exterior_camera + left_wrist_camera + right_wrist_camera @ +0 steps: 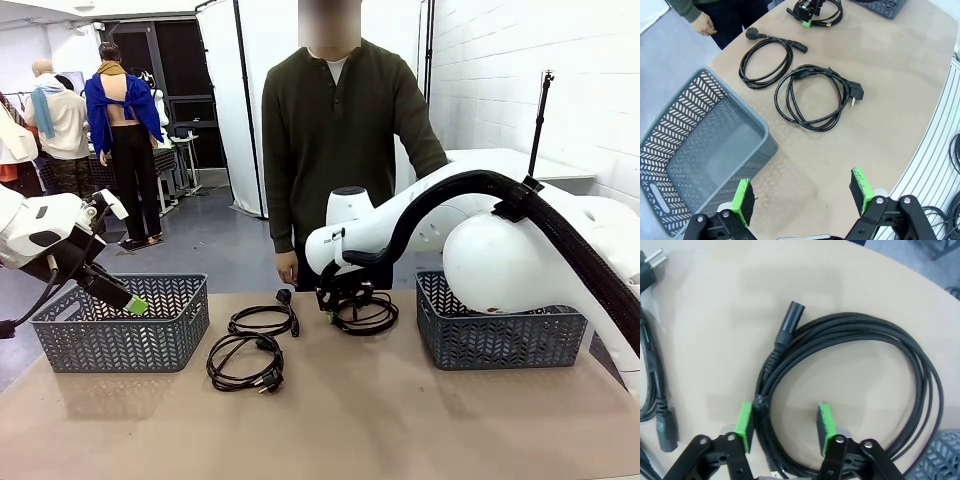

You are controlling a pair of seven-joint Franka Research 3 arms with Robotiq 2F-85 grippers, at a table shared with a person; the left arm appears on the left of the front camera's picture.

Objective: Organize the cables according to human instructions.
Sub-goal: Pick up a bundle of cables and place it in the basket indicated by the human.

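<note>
My left gripper (135, 303) hangs with its jaws wide and nothing between them, over the near rim of the left basket (130, 345). My right gripper (785, 422) is down on the table (400, 420) right of centre, on the right cable (865, 327). Its jaws are about half wide and straddle the near-left bundle of that coil. One pad (745, 422) touches the strands, and bare table shows beside the other, so there is no clamp yet. This coil lies flat just left of the right basket (500, 340). Two more cables lie flat left of it: the middle cable (232, 322) at the far side, and the near cable (812, 72) with its plug at its right side. The person's hand (287, 268) hangs at the far edge, just beyond the middle cable.
</note>
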